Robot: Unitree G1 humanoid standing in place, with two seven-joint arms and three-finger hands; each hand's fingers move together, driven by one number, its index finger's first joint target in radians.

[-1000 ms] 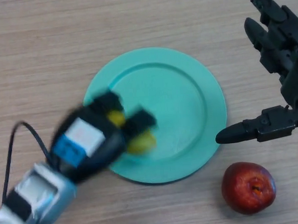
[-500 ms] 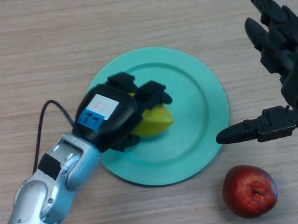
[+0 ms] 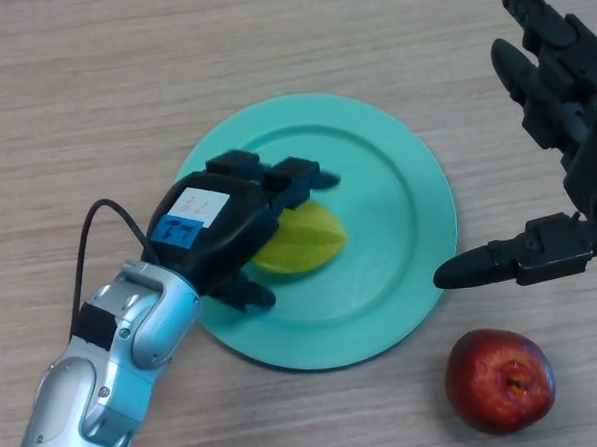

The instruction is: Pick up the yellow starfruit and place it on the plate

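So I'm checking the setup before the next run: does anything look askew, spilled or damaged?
Nothing stands out. The starfruit lies on the green plate under the left hand; the red apple sits intact on the table, off the plate. The right hand hangs open at the right edge.

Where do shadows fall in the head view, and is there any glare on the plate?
Head view: soft shadow under the plate's lower rim and around the apple; the left hand darkens the plate beneath it; no hard glare on the plate.
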